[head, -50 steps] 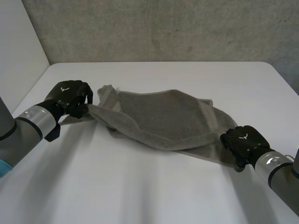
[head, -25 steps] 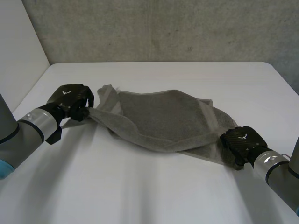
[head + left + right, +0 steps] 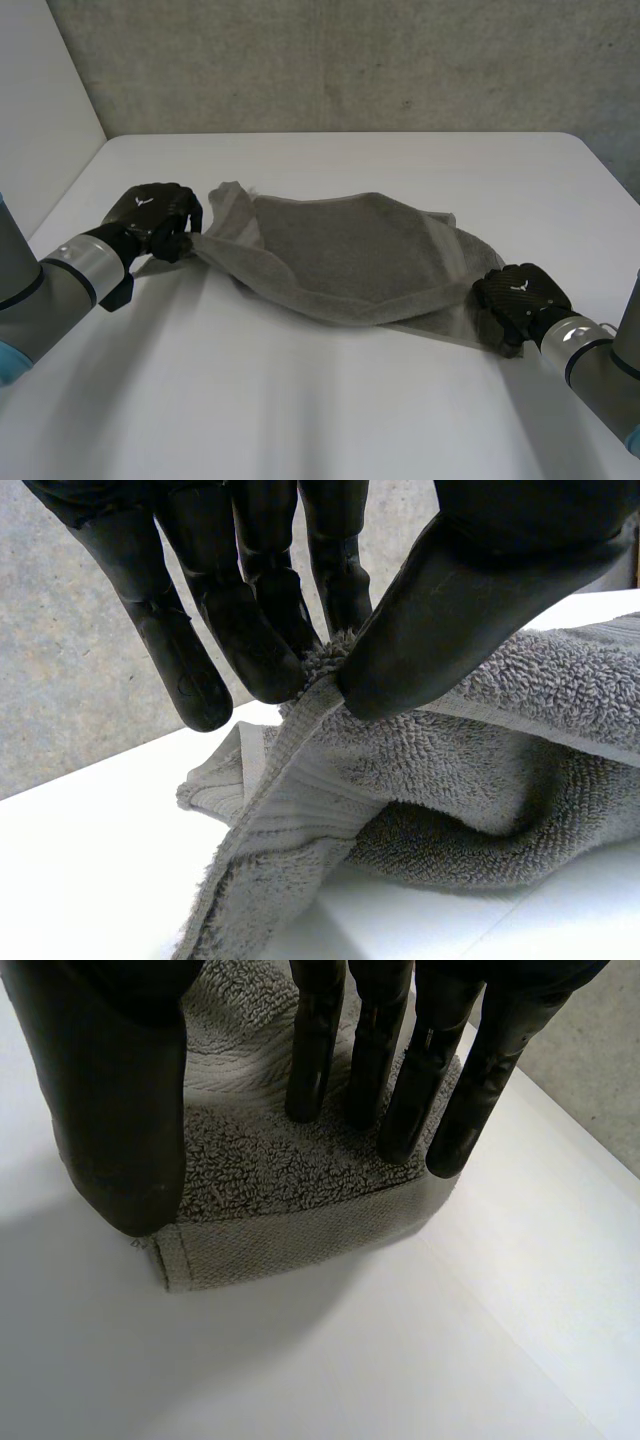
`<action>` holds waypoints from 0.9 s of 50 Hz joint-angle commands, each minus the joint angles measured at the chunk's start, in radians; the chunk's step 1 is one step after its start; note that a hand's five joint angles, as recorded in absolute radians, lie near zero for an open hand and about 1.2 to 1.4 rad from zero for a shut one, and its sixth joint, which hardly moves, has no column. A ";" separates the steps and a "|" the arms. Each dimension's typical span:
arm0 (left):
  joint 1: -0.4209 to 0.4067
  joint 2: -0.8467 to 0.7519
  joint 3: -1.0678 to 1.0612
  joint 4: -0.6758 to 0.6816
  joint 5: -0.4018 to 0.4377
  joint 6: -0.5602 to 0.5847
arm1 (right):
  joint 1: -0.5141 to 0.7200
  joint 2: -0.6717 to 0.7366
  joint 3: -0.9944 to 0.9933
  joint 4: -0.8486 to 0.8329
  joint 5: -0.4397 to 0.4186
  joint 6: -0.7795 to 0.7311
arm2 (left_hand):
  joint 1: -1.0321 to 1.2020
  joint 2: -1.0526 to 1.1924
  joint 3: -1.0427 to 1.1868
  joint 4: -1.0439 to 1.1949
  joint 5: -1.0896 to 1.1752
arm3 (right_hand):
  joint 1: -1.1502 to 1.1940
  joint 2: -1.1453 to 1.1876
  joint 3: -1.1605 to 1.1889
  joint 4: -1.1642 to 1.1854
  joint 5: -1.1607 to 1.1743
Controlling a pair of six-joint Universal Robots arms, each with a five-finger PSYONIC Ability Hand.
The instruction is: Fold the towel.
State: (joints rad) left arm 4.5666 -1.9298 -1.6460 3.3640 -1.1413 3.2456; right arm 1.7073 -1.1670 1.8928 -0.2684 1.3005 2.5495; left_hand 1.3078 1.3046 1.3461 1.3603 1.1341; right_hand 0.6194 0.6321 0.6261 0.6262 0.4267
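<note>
Near strip of the table (image 3: 300, 400): bare, white, smooth. This is the widest open room I have.

Right hand (image 3: 515, 295), near right. In its wrist view the fingers (image 3: 400, 1080) are straight and a little spread, with their tips set down on a towel (image 3: 350, 255) corner. The thumb (image 3: 120, 1100) tip sits just inside the hem. The cloth lies flat on the table between them, not gathered or nipped. The corner is square, with a flat woven band along its edge.

The towel is in the middle of the table. Its long axis runs slantwise, from the right hand at the near right up to the left hand (image 3: 150, 215) at the left. It is grey looped terry, doubled over along its length into a loose, sagging band. The near edge bows towards me. A flat strip crosses it close to each end. A floppy end sticks up just beside the left hand.

Left hand: in its wrist view the thumb (image 3: 470, 590) and fingertips (image 3: 260, 650) pinch the towel's edge, which rises off the table to them. The rest droops in a thick roll below.

Beyond the towel there is a broad bare stretch of table to the far edge. The left edge is near the left hand. A rough grey wall (image 3: 350, 60) stands behind.
</note>
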 commanded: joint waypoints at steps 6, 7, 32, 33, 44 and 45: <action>0.000 -0.001 0.000 0.000 0.000 -0.001 | 0.000 0.023 -0.011 -0.008 0.003 -0.002 | 0.089 0.092 0.050 0.036 0.088 | -0.012 -0.025 -0.019 -0.019 0.006; 0.000 -0.001 0.000 0.000 0.000 -0.001 | 0.000 0.023 -0.011 -0.008 0.003 -0.002 | 0.089 0.092 0.050 0.036 0.088 | -0.012 -0.025 -0.019 -0.019 0.006; -0.001 -0.006 0.000 0.003 0.000 -0.001 | 0.003 0.053 -0.043 -0.017 -0.004 0.000 | 0.089 0.092 0.050 0.036 0.088 | 0.352 0.340 0.346 0.345 0.370; -0.001 -0.008 0.000 0.003 0.000 -0.001 | 0.003 0.055 -0.043 -0.017 -0.004 0.000 | 0.089 0.092 0.050 0.036 0.088 | 0.355 0.342 0.348 0.348 0.373; -0.001 -0.009 0.002 0.003 0.002 -0.001 | 0.008 0.041 -0.079 -0.009 -0.001 0.012 | 0.089 0.092 0.050 0.036 0.088 | 0.777 0.764 0.770 0.770 0.795; -0.001 -0.009 0.002 0.003 0.002 -0.001 | 0.008 0.041 -0.080 -0.009 -0.001 0.012 | 0.089 0.092 0.050 0.036 0.088 | 0.777 0.764 0.770 0.770 0.795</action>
State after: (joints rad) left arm 4.5651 -1.9388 -1.6464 3.3671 -1.1410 3.2445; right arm 1.7111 -1.1117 1.8409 -0.2837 1.2953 2.5524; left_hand 1.3078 1.3046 1.3462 1.3604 1.1341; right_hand 1.3098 1.2887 1.3043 1.3217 1.1417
